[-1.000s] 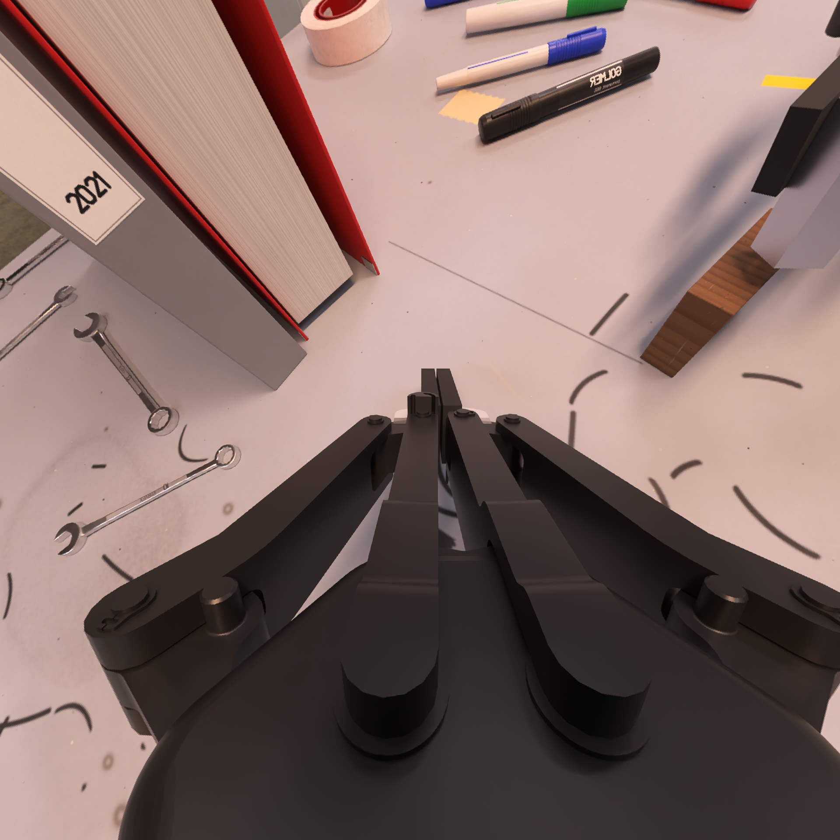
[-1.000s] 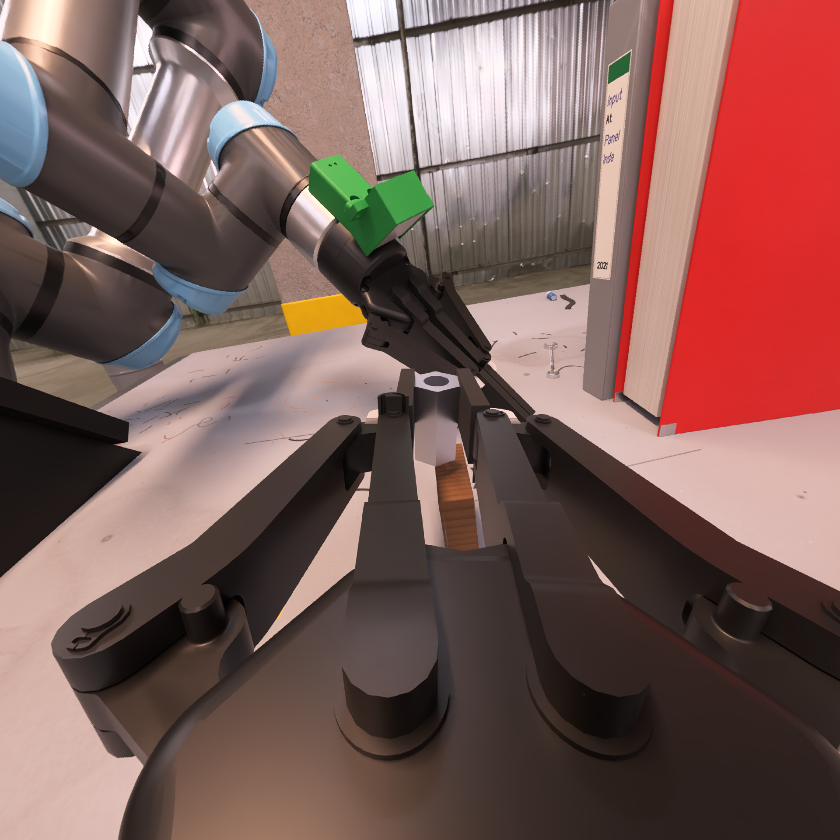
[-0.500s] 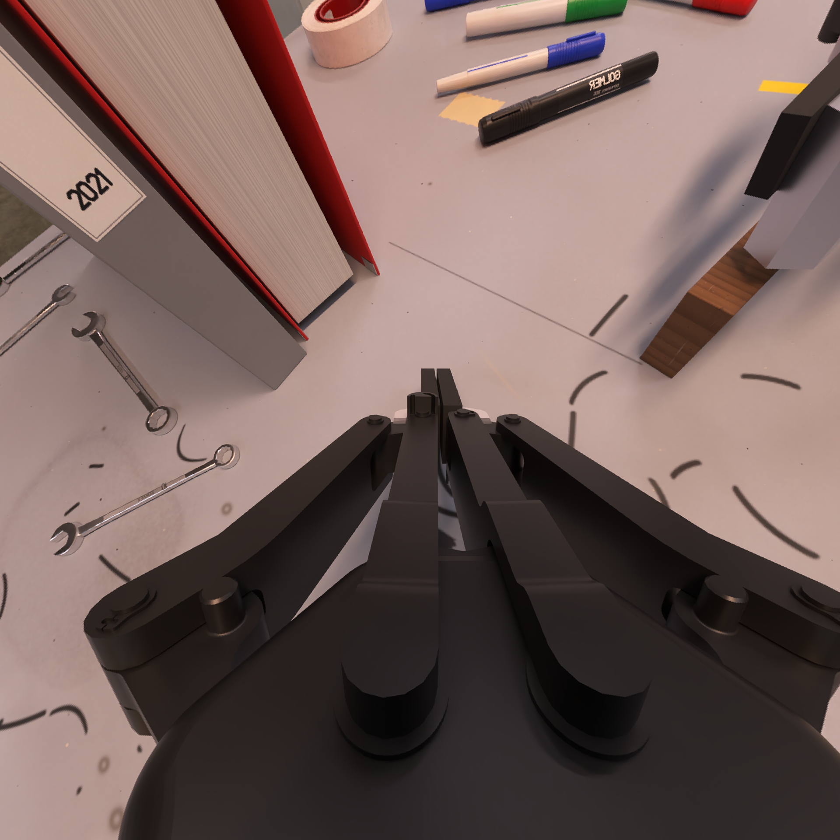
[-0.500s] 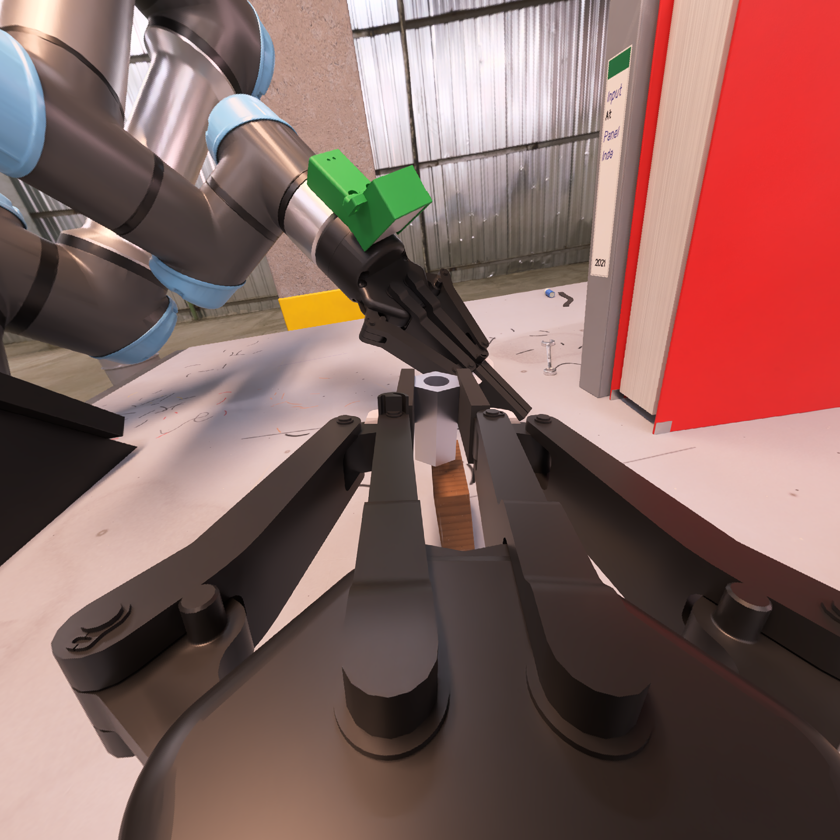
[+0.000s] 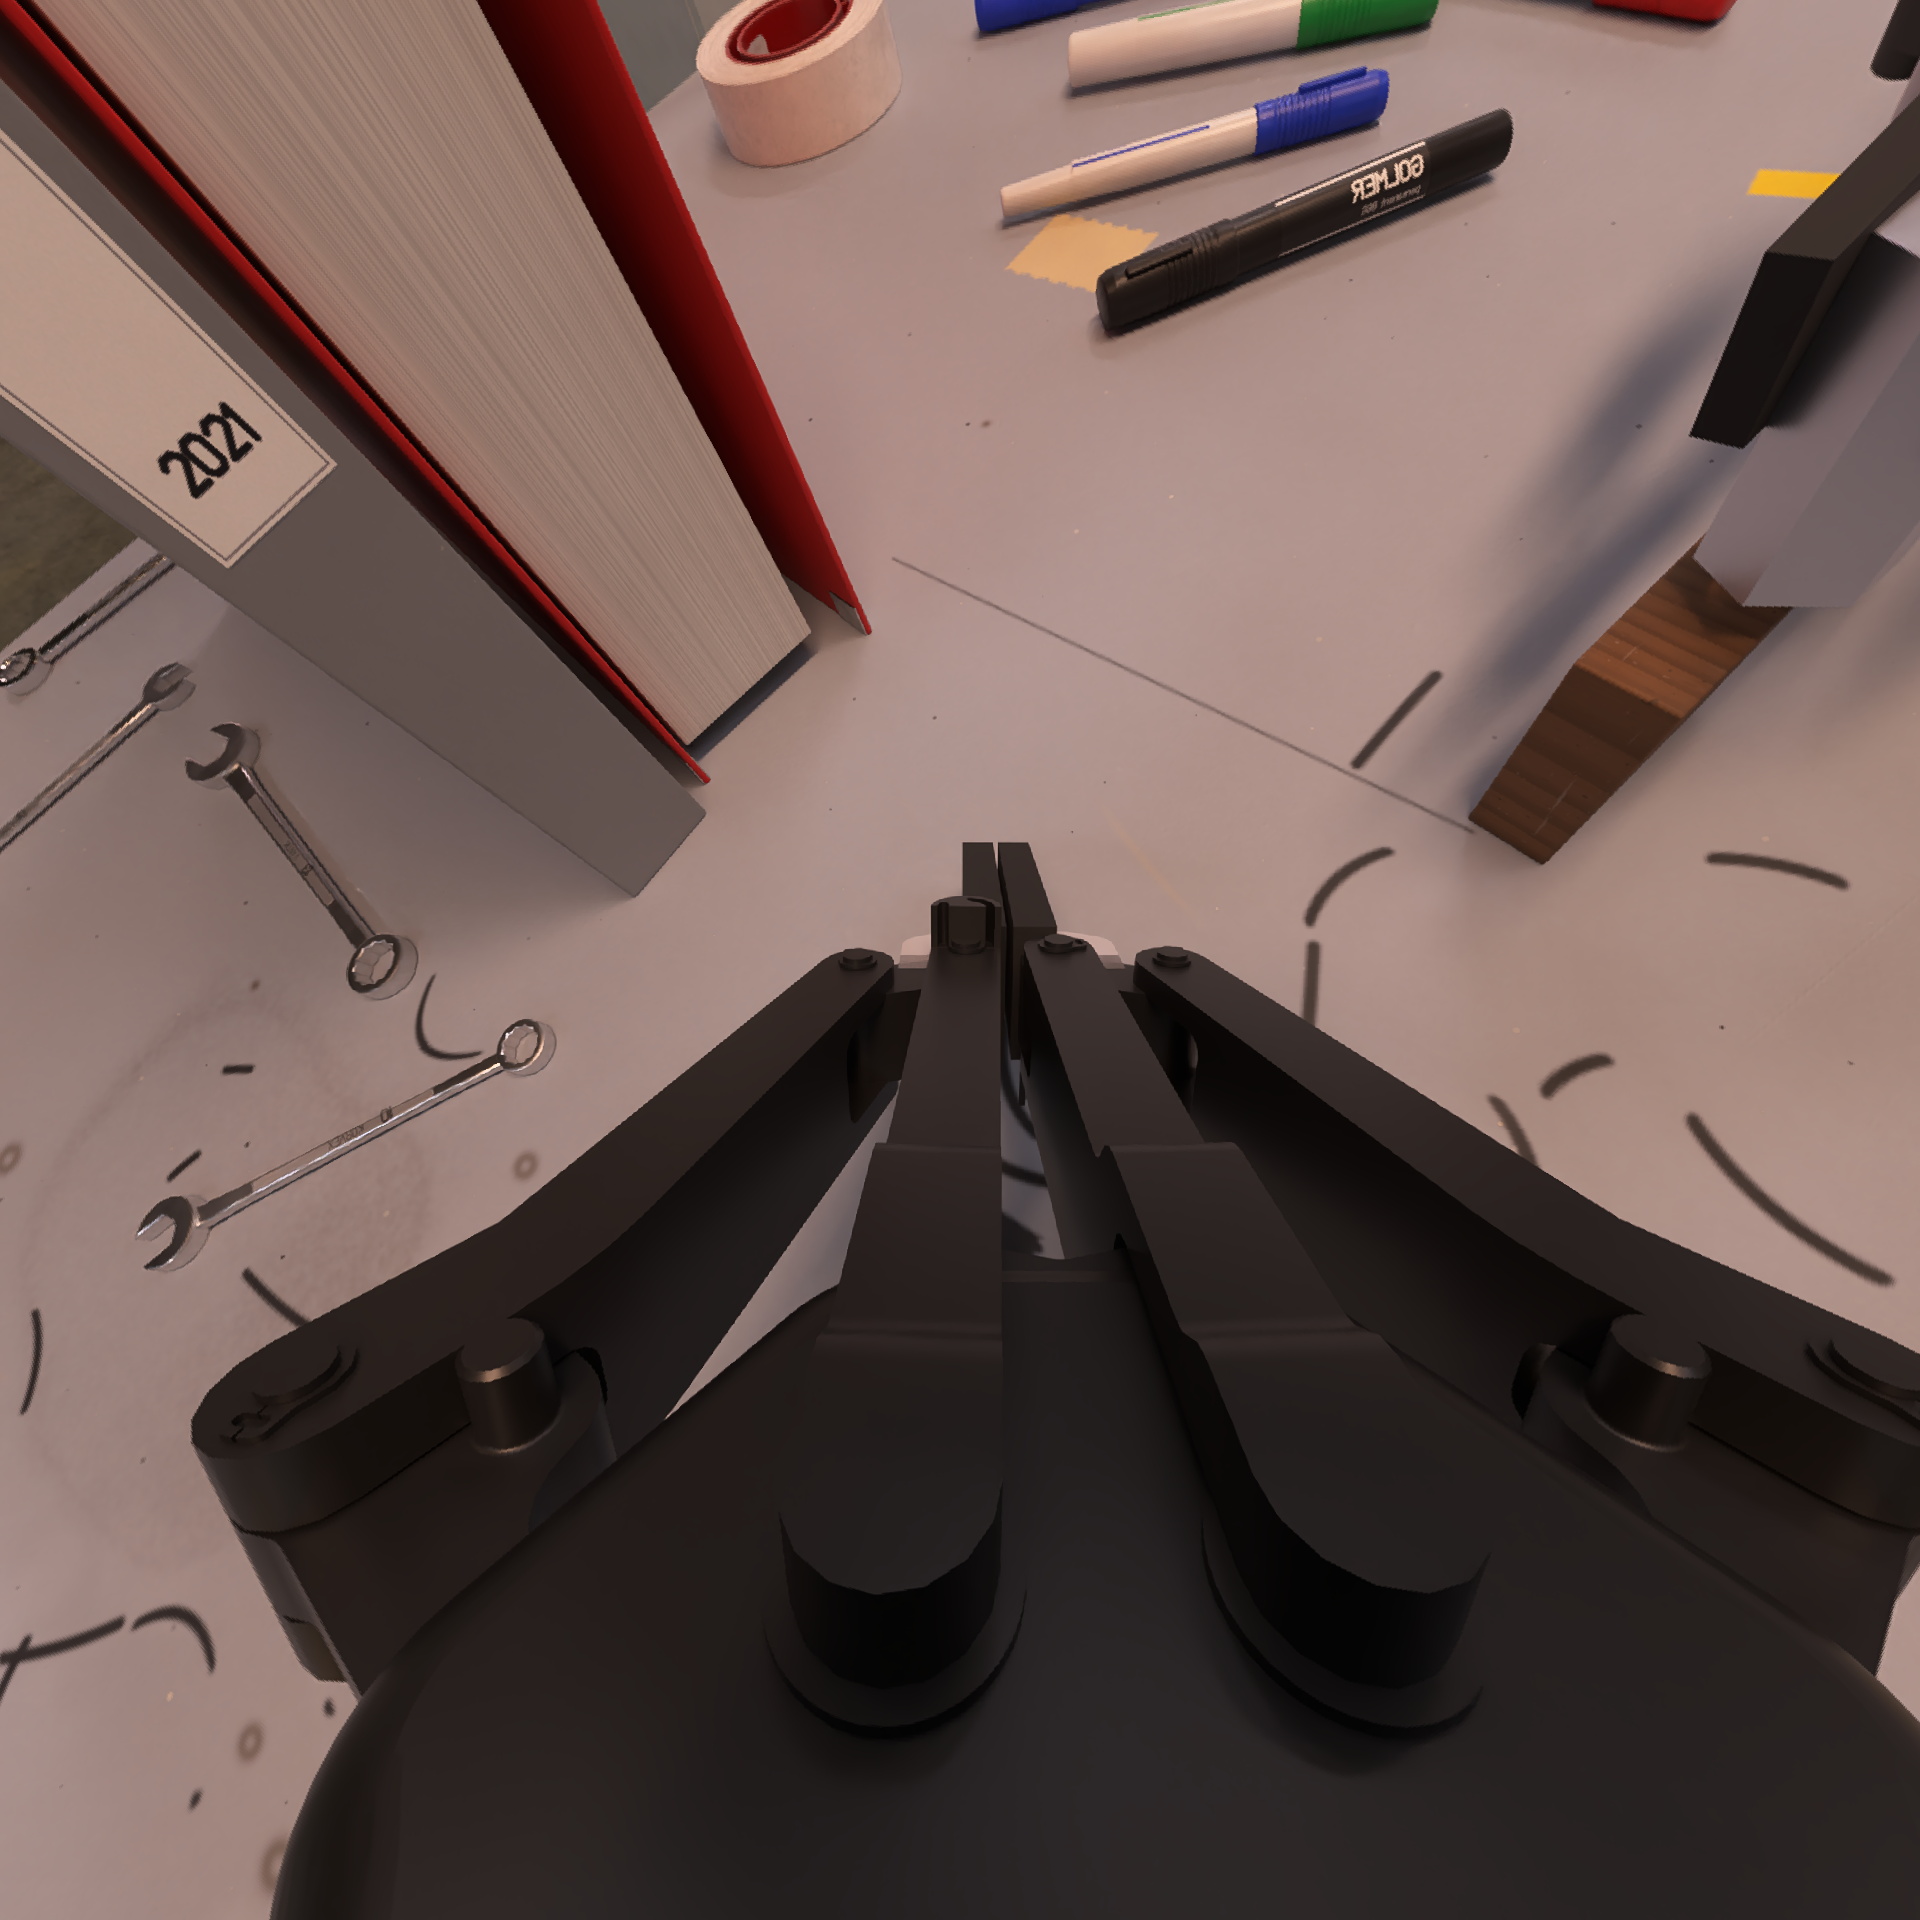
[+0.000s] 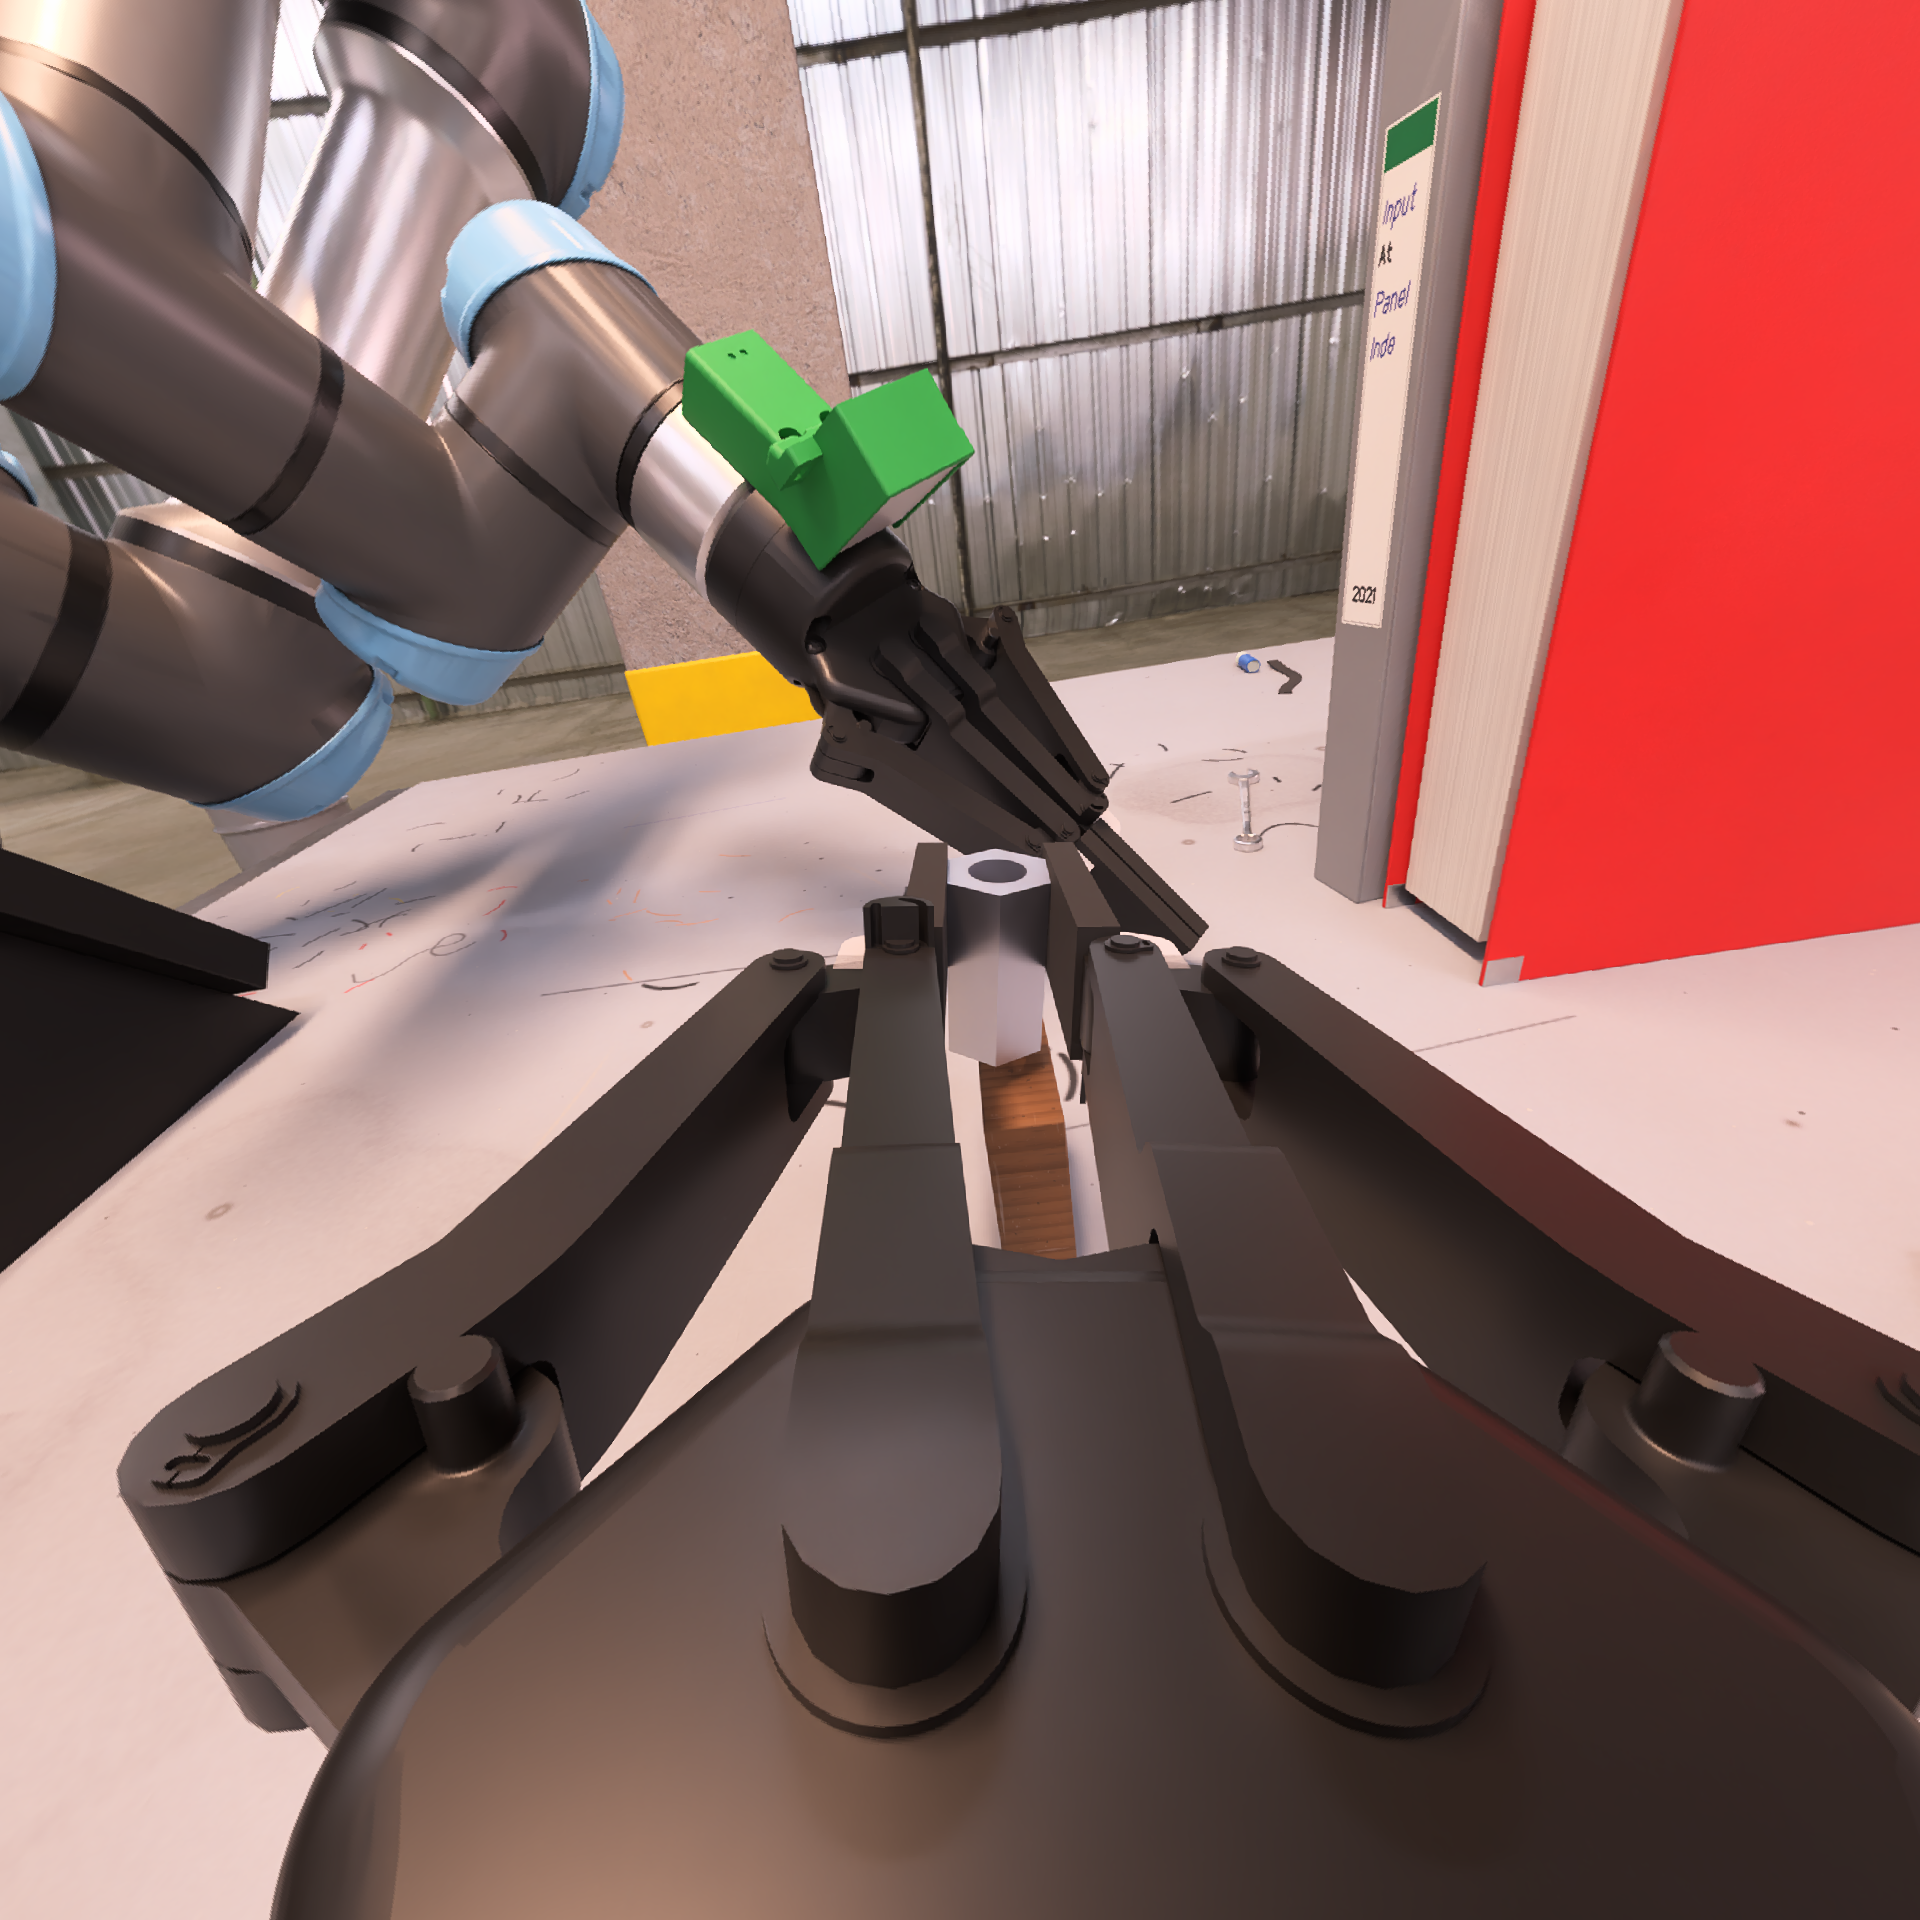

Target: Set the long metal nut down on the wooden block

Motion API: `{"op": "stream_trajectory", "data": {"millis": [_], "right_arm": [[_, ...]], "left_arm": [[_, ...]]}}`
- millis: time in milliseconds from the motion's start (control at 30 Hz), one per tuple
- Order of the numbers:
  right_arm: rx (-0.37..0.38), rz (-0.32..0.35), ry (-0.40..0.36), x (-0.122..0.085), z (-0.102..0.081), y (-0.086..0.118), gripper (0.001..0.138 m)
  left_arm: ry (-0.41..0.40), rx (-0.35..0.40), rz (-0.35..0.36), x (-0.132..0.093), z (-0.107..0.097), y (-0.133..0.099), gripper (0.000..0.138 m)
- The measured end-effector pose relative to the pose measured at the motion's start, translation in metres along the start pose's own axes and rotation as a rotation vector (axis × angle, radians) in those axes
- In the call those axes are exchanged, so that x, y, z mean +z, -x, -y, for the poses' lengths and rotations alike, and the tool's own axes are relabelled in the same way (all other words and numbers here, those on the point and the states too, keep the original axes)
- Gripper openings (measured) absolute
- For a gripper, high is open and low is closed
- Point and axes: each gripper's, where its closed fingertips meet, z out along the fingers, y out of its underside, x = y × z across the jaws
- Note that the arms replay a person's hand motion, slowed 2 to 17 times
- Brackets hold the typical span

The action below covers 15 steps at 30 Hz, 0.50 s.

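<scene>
While gripping long metal nut (image 6: 995, 961): right arm (image 6: 997, 914) low.

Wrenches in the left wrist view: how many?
4, all left of the grey binder: one upright-ish, one below it, two cut off at the left edge; more may be hidden.

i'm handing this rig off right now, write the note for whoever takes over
Right gripper: shut on the long metal nut, held upright just above the wooden block.
Left gripper: jaws shut, empty, hanging over bare table near the block.
Block lies flat on the table; whether the nut's bottom end touches it cannot be told.
Done: nut picked up and brought over the block.
Left: lower it onto the block, open the jaws, pull the right gripper clear.
</scene>
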Motion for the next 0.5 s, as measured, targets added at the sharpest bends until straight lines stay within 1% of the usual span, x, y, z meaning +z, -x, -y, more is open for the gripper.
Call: {"op": "stream_trajectory", "data": {"millis": [500], "right_arm": [[-0.003, -0.003, 0.008, 0.0009, -0.0015, 0.0004, 0.024]], "left_arm": [[-0.004, -0.001, -0.009, 0.0001, 0.0001, 0.0000, 0.001]]}}
